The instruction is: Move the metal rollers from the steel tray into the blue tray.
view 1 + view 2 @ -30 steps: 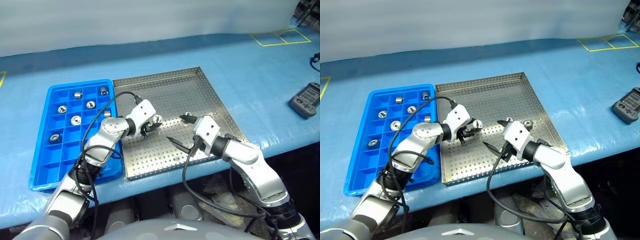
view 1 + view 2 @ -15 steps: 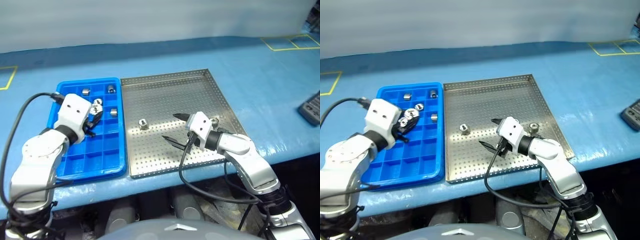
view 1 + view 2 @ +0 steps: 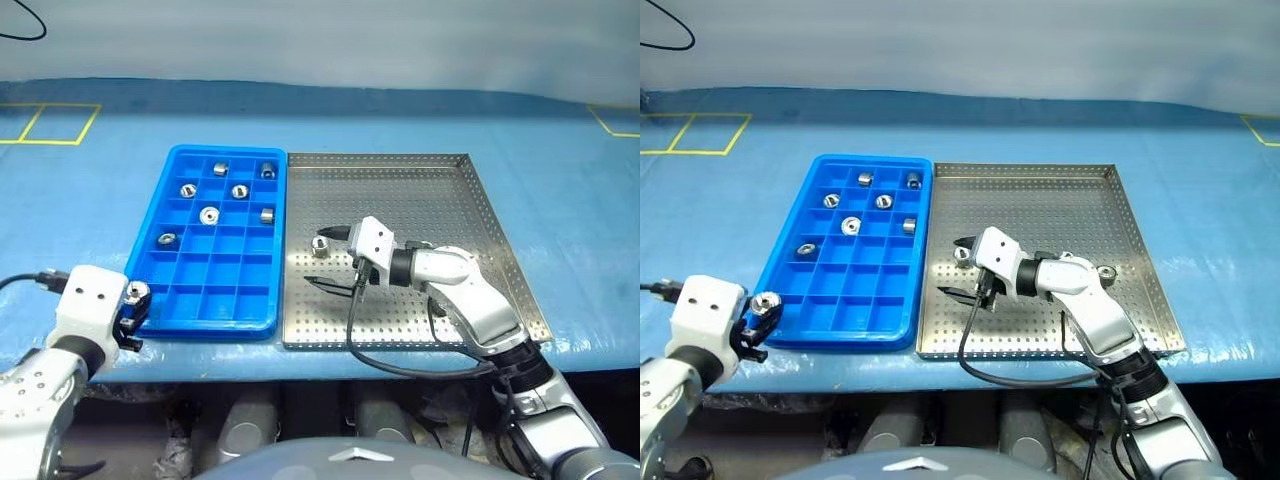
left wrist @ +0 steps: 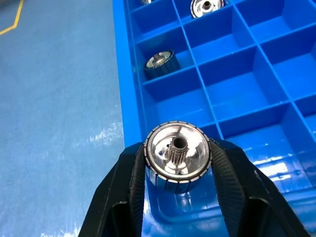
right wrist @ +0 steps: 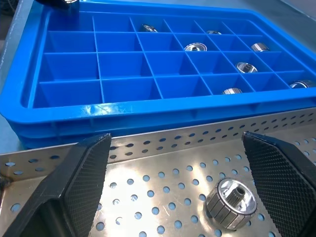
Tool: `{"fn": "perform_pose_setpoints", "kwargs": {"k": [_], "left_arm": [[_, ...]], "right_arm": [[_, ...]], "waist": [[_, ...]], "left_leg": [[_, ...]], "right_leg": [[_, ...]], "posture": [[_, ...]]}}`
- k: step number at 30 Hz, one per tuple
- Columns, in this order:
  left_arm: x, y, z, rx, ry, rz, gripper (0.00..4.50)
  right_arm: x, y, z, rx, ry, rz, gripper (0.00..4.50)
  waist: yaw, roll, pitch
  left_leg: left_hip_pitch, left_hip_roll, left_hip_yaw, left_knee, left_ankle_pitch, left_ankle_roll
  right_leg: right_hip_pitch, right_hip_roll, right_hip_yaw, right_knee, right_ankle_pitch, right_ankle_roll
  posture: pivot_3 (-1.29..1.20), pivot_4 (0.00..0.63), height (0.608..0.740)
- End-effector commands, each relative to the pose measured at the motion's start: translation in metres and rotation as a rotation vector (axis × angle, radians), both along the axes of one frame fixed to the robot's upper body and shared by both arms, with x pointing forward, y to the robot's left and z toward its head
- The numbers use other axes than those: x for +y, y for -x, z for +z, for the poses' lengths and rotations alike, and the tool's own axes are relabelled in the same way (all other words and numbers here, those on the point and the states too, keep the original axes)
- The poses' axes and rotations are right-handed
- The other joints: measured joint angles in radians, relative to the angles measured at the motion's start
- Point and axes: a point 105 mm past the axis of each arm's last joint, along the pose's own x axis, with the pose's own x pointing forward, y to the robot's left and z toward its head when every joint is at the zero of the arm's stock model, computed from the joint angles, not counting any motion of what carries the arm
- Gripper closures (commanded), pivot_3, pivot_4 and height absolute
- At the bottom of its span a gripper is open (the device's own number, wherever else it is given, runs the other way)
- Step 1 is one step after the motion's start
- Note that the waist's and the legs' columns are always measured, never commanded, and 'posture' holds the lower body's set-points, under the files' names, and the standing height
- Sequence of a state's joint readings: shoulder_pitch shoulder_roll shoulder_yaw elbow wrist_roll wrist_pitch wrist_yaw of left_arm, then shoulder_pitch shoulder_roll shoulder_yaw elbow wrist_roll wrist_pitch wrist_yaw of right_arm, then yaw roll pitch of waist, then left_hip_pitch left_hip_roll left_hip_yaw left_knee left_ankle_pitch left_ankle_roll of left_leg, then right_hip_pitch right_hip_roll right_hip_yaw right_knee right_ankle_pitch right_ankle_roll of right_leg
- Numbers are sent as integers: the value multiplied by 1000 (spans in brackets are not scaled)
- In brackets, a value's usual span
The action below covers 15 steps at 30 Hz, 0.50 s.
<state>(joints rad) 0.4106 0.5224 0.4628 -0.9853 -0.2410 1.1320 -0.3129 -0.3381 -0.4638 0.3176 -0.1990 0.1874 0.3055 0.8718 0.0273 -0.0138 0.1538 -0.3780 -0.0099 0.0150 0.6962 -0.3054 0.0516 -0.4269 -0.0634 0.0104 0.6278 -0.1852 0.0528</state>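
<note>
Left gripper (image 4: 177, 163) pinches one metal roller (image 4: 177, 157) between its black fingers, just off the blue tray (image 3: 160, 205) at that tray's 7 o'clock corner. Right gripper (image 3: 328, 258) hovers with fingers spread wide over the steel tray (image 3: 440, 165), a loose roller (image 3: 321, 246) lying between the fingertips at the tray's 9 o'clock side; another roller (image 3: 1105, 272) lies toward 3 o'clock. Six rollers (image 3: 209, 214) occupy compartments in the blue tray's 12 o'clock half, which touches the steel tray's 9 o'clock rim.
</note>
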Motion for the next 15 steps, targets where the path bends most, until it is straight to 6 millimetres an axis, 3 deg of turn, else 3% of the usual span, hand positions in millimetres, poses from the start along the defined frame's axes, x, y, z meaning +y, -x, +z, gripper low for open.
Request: {"fn": "perform_pose_setpoints", "kwargs": {"k": [1,10,15], "left_arm": [[-9,-2,15,-81,-21,-19,2812],[-5,-4,8,-45,2,27,2812],[-2,-10,14,-73,-1,51,1141]], "right_arm": [[5,0,11,-47,-19,29,0],[2,1,13,-63,-28,8,0],[0,1,14,-68,-32,-6,0]], "waist": [[5,0,0],[2,0,0],[-1,0,0]], "left_leg": [[0,0,-1,0,0,0],[0,0,-2,-1,1,-1],[0,0,-2,-1,2,-4]], "right_leg": [[0,0,-1,0,0,0],[1,5,-2,0,0,-2],[2,7,-2,0,0,-2]], "posture": [[109,150,740],[76,150,740],[57,150,740]]}}
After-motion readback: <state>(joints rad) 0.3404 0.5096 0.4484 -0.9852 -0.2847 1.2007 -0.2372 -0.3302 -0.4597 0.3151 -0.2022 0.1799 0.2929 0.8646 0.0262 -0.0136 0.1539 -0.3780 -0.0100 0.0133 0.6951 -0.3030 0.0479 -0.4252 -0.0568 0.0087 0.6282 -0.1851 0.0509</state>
